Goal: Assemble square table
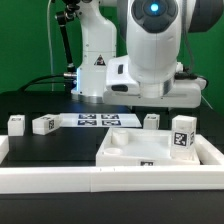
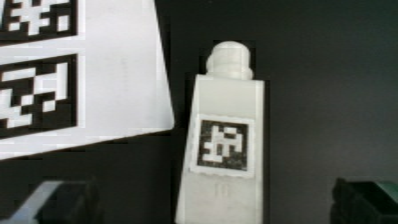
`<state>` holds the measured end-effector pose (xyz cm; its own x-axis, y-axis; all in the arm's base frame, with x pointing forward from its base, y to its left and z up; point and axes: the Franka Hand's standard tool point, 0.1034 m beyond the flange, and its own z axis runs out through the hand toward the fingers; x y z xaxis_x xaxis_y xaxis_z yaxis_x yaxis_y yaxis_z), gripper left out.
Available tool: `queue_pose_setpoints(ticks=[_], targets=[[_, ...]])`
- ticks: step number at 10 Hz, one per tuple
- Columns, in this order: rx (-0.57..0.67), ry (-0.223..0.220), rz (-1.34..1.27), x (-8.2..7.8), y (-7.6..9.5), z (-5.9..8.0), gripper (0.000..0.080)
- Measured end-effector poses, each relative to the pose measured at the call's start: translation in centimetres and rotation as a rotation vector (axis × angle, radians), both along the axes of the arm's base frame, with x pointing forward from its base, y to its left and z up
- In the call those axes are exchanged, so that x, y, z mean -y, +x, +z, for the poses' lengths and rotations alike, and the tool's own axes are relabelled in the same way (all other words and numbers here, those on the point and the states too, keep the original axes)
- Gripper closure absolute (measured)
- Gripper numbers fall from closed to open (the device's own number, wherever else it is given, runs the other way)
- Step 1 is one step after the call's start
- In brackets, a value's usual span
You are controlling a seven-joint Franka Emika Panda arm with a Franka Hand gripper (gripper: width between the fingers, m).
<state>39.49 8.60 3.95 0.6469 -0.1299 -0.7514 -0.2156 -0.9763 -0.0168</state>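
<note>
My claw [image 2: 208,197] is open wide. In the wrist view I see my two dark fingers [image 2: 54,200], one at each side and far apart. They hold nothing and touch nothing.

Between them, on the black table [image 2: 320,100], lies one white leg [image 2: 226,110]. It lies flat, with its black-and-white tag facing up at me. It has a small round knob at its far end. There is bare table between the leg and each finger.

Just beside the leg is a corner of the marker board [image 2: 125,100], with two big tags showing.

In the exterior view my big white arm [image 1: 150,50] fills the middle, and I cannot make out my claw there. The square tabletop [image 1: 125,150] lies flat near the front, toward the exterior view's right, just behind the long white rail [image 1: 50,180]. Two legs [image 1: 16,123] [image 1: 44,124] are on the exterior view's left. One more [image 1: 151,121] is behind the tabletop. Another [image 1: 182,132] stands at its near right corner. The one behind the tabletop is the leg under my claw.
</note>
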Motion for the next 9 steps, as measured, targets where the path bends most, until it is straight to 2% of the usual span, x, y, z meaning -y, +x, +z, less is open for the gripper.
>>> queue_pose_setpoints(ticks=[1, 3, 9], targets=[[-0.060, 0.009, 0.000, 0.1, 0.0, -0.3, 0.0150], [-0.102, 0.014, -0.001, 0.2, 0.1, -0.7, 0.0150], [-0.055, 0.001, 0.004, -0.3, -0.8, -2.7, 0.0150]])
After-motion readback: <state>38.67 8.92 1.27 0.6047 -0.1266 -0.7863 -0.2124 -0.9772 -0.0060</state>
